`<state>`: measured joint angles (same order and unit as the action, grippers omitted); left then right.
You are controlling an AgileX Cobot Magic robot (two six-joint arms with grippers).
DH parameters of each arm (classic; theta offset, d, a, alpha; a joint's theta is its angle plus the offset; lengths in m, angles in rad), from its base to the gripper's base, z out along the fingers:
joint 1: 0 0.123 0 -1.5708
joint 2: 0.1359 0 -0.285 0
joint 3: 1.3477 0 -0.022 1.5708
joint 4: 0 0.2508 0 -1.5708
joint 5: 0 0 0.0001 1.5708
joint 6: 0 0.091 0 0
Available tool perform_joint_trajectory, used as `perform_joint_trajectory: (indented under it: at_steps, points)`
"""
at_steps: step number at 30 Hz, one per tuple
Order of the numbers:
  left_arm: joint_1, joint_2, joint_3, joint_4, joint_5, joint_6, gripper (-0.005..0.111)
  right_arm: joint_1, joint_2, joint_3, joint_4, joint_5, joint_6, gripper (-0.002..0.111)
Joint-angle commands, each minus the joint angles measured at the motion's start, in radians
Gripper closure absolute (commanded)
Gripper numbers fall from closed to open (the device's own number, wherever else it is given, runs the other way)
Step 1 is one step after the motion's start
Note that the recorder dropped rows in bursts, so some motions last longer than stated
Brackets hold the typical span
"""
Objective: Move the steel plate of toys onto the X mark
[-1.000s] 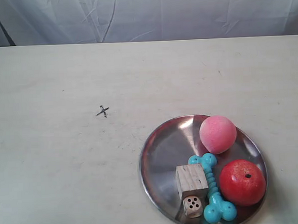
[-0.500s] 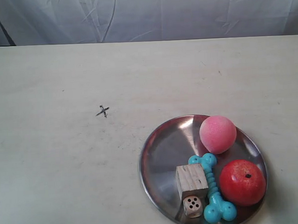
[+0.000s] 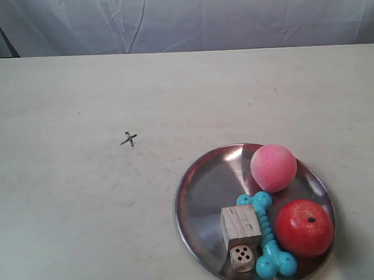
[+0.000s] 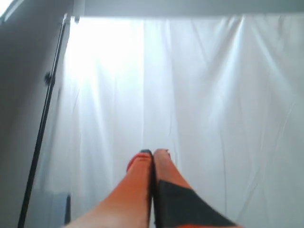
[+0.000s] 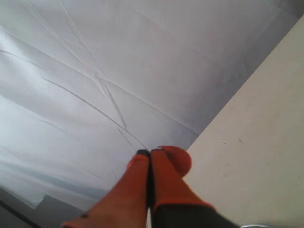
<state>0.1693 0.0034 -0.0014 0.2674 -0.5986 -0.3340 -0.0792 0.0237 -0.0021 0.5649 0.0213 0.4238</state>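
Observation:
The steel plate (image 3: 203,202) lies at the exterior view's lower right on the table. It holds a pink ball (image 3: 273,167), a red apple-like ball (image 3: 304,228), a turquoise bone (image 3: 266,236), a wooden cube (image 3: 240,225) and a beige die (image 3: 242,257). The small dark X mark (image 3: 129,139) sits up and to the left of the plate, apart from it. No arm shows in the exterior view. My left gripper (image 4: 152,153) is shut, raised and facing a white curtain. My right gripper (image 5: 150,152) is shut too, pointing at the curtain above the table edge.
A pale table (image 3: 65,203) fills the exterior view, with a white curtain (image 3: 187,17) behind its far edge. A dark stand pole (image 4: 42,123) runs along the curtain in the left wrist view. A strip of table (image 5: 256,156) shows in the right wrist view.

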Motion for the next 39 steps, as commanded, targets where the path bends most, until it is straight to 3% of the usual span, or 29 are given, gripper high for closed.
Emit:
perform_joint_trajectory:
  at_steps: [1,3,4,6,8,10,14,16,18,21,23,25,26,27,28,31,36,39]
  points:
    - [-0.003,-0.003,0.001,-0.033,-0.239,0.004,0.107,-0.006,-0.007,0.002,0.015,-0.04,0.0,0.109]
    - [-0.003,-0.003,0.001,-0.1,-0.231,-0.076,0.107,-0.006,-0.007,0.002,0.017,-0.047,0.0,0.109]
    - [-0.003,-0.003,0.001,-0.145,-0.164,-0.168,0.107,-0.006,-0.007,0.002,0.017,-0.057,0.0,0.109]
    - [-0.003,-0.003,-0.022,-0.235,0.078,-0.307,0.107,-0.006,-0.007,0.002,0.007,-0.061,-0.011,0.109]
    - [-0.003,-0.003,-0.084,-0.267,0.364,-0.326,0.107,-0.006,-0.007,-0.028,-0.049,-0.068,-0.024,0.109]
    - [-0.003,0.033,-0.139,-0.211,0.492,-0.313,0.107,-0.006,0.016,-0.117,-0.192,-0.086,-0.14,0.109]
    - [-0.047,0.204,-0.224,-0.111,0.489,-0.313,0.107,-0.006,0.232,-0.299,-0.322,0.007,-0.266,0.109]
    - [-0.096,0.329,-0.29,0.0,0.426,-0.313,0.107,-0.006,0.402,-0.402,-0.382,0.127,-0.266,0.109]
    - [-0.126,0.483,-0.358,0.236,0.225,-0.252,0.107,0.013,0.573,-0.515,-0.419,0.256,-0.27,0.109]
    - [-0.138,0.638,-0.426,0.325,0.002,-0.293,0.107,0.04,0.721,-0.613,-0.437,0.385,-0.272,0.109]
    - [-0.165,0.766,-0.496,0.405,0.035,-0.556,0.107,0.044,0.852,-0.687,-0.441,0.547,-0.276,0.109]
    - [-0.201,0.905,-0.551,0.697,0.084,-0.888,0.107,0.044,0.983,-0.736,-0.434,0.721,-0.312,0.109]
    - [-0.222,1.015,-0.578,0.87,-0.033,-1.094,0.107,0.044,1.067,-0.751,-0.371,0.815,-0.402,0.109]
    - [-0.235,1.06,-0.593,0.923,-0.139,-1.142,0.107,0.044,1.11,-0.751,-0.324,0.848,-0.467,0.109]
    - [-0.266,1.176,-0.624,1.0,-0.354,-1.148,0.107,0.044,1.188,-0.751,-0.218,0.881,-0.583,0.109]
    - [-0.319,1.333,-0.674,1.156,-0.622,-1.141,0.107,0.044,1.268,-0.751,-0.146,0.84,-0.646,0.109]
    - [-0.385,1.443,-0.683,1.215,-0.622,-1.311,0.107,0.018,1.346,-0.751,-0.18,0.691,-0.633,0.109]
    - [-0.403,1.454,-0.683,1.228,-0.622,-1.311,0.107,-0.022,1.367,-0.751,-0.178,0.686,-0.633,0.109]
